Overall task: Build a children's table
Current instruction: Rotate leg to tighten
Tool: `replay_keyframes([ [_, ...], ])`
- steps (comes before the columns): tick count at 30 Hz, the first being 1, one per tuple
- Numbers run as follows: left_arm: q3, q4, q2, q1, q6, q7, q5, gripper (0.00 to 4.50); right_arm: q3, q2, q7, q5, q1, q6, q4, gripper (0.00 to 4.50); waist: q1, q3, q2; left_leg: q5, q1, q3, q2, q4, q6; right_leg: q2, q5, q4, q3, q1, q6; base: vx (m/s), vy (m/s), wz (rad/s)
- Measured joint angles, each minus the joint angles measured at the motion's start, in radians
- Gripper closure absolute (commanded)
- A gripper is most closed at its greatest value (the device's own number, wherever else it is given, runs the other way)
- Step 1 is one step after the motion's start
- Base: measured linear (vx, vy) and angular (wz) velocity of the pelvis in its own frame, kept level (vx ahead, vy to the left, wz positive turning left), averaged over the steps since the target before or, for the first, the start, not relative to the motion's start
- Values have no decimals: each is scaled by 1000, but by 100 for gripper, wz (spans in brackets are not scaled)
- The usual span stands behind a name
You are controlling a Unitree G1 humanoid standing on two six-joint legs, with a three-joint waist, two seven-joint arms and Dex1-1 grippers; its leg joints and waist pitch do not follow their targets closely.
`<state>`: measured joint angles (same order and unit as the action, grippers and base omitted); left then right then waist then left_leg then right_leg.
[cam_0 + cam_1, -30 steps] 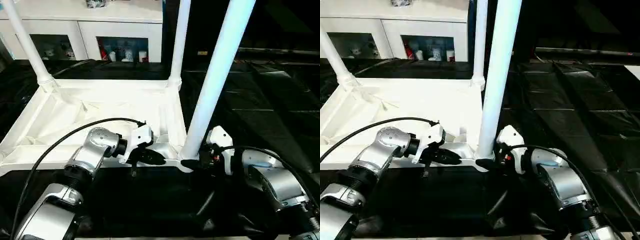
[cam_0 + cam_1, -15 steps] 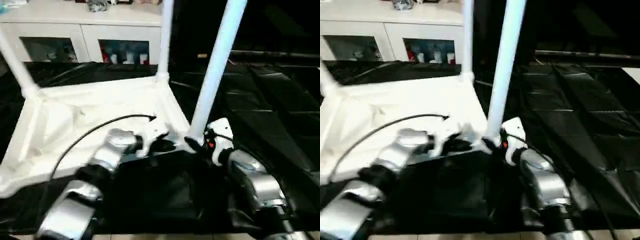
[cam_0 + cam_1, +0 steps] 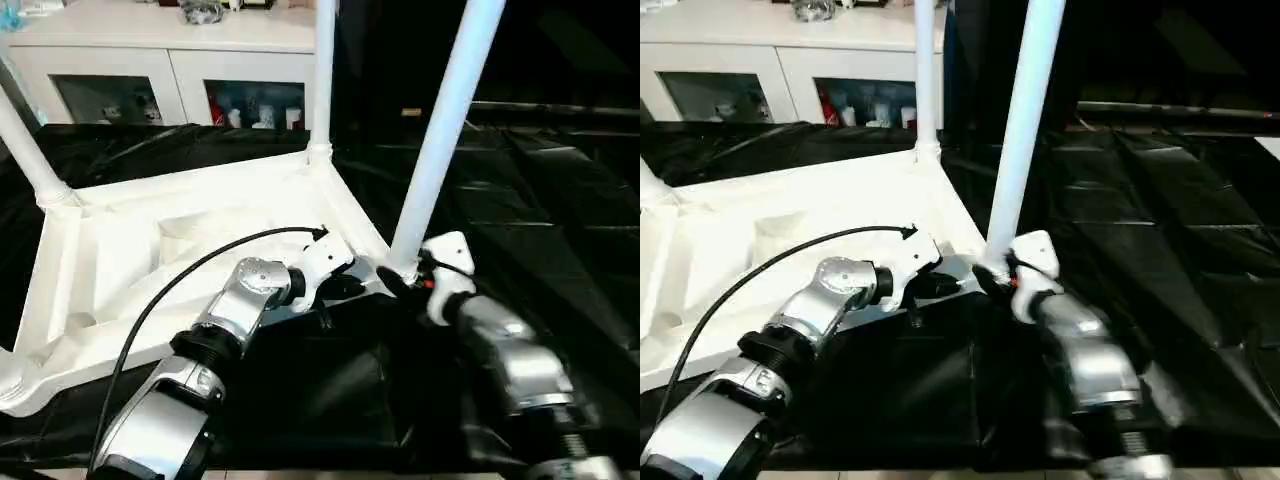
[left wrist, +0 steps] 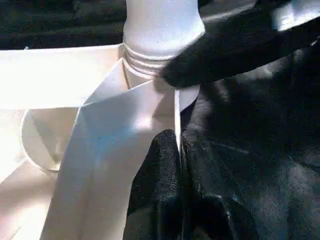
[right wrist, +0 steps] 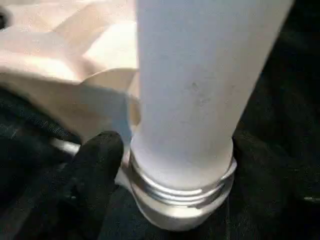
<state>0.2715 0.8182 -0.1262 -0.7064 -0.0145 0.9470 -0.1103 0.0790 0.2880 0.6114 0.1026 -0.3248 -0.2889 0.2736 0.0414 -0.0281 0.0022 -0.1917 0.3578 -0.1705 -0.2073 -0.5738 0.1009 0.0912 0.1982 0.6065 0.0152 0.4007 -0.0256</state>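
The white tabletop (image 3: 180, 240) lies upside down on black sheeting, ribbed side up. Three white legs stand in its corner sockets: far left (image 3: 28, 150), back (image 3: 322, 80) and near right (image 3: 445, 130). My left gripper (image 3: 345, 287) is shut on the tabletop's raised rim just beside the near right socket, and its fingers (image 4: 160, 170) pinch the thin edge. My right gripper (image 3: 395, 283) stands open around that leg's base. One of its fingers (image 5: 97, 165) sits beside the threaded collar of the leg (image 5: 200, 90), and the other is hidden behind the leg.
A white cabinet with glass doors (image 3: 150, 50) stands behind the tabletop. Wrinkled black sheeting (image 3: 540, 200) covers the surface to the right and front. A black cable (image 3: 200, 260) arcs over the tabletop from my left wrist.
The camera has hardly moved. The tabletop now sits turned, its near right corner farther from me. Both grippers stay at that corner, left on the rim, right at the leg base.
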Motion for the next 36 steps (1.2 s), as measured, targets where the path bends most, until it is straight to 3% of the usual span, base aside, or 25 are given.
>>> replay_keyframes([
  [3, 3, -36, -42, 29, 32, 92, 17, 450, 40, 91, 154, 22, 3, 16, -49, 57, 2, 0, 1, 0, 0, 0, 0, 2, 0, -1, 0, 0, 1, 1, 0, 0, 0, 0],
  [12, 19, -128, -131, 82, 29, 311, 76, 450, 93, 173, 351, 55, 16, 34, -98, 57, 6, -2, -1, 0, 1, -1, -1, 2, 0, 0, 0, 0, 0, 2, 0, 0, 0, 0],
  [23, 19, -129, -137, 82, 27, 318, 78, 450, 124, 194, 389, 41, 15, 53, -88, 57, 6, -2, -2, 0, 1, -1, -1, 2, 0, 0, 0, 0, 0, 2, 0, 0, 0, 0],
  [36, 18, -129, -139, 82, 22, 319, 79, 450, 123, 186, 375, 43, 12, 65, -62, 172, 5, -2, -2, 0, 0, -1, -1, 2, 0, 0, 0, 0, 0, 2, 0, 0, 0, 0],
])
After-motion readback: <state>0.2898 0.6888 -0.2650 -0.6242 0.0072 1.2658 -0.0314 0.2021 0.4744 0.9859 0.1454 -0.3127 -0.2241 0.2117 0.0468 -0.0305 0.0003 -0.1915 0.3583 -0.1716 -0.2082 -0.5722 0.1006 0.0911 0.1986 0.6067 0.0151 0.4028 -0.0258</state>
